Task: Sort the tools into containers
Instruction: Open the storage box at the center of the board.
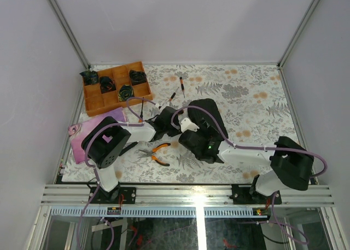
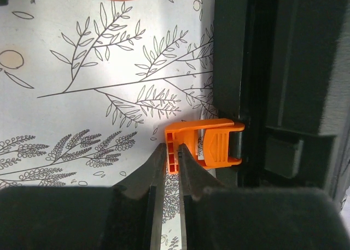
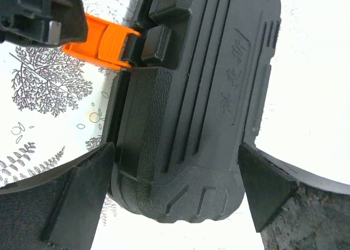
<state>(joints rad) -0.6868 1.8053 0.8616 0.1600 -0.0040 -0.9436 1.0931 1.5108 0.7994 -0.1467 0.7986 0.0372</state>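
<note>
Left end effector (image 2: 172, 153) pinches one orange tab (image 2: 216, 143); right end effector (image 3: 175, 157), open, straddles one case (image 3: 186, 97).

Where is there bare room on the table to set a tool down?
Widest bare patch: the floral cloth's whole right side, beyond the black tool case. A smaller one lies behind the case, right of the two small drivers. The left is crowded: wooden tray, pink cloth, pliers.

Three embossed Chinese characters on black tool case (image 3: 219, 97) lid, too faint to read reliably.
</note>
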